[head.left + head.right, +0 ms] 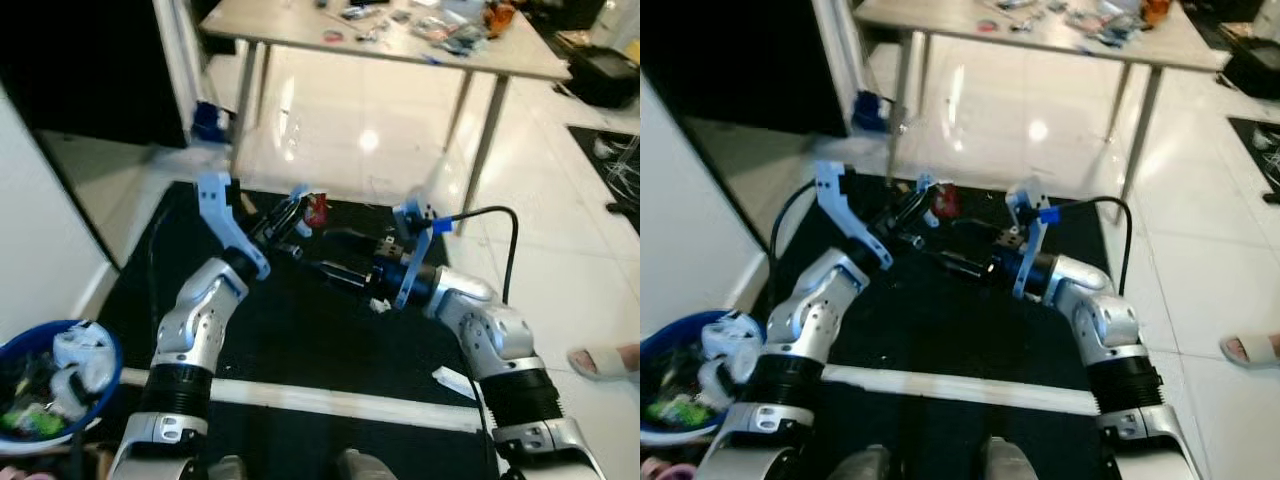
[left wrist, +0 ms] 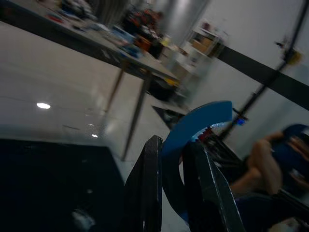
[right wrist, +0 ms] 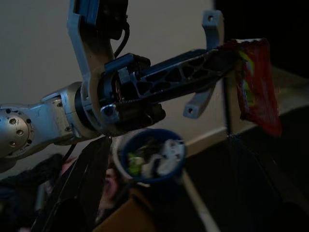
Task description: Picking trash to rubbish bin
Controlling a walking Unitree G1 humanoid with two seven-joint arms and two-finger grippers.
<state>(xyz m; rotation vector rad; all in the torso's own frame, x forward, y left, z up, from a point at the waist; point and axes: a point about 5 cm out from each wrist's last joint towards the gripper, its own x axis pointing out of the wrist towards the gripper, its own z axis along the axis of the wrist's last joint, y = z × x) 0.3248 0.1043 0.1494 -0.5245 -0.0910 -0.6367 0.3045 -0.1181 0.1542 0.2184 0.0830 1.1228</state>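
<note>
A red snack wrapper (image 1: 316,210) hangs from the tips of my left gripper (image 1: 299,212), which is shut on it above the black mat (image 1: 300,330). The right wrist view shows the same wrapper (image 3: 256,82) dangling from the left gripper's fingers (image 3: 193,72). My right gripper (image 1: 314,251) is open just below and beside the wrapper, not touching it. The blue rubbish bin (image 1: 100,345), full of white and green trash, stands on the floor at my lower left, and it appears beneath the left arm as the bin (image 3: 145,145).
A grey table (image 1: 300,30) strewn with small items stands ahead on the glossy white floor. A white stripe (image 1: 330,400) crosses the mat near my feet, and a white scrap (image 1: 455,380) lies at its right. A person's slippered foot (image 1: 605,360) is at far right. A white wall (image 1: 40,220) runs along my left.
</note>
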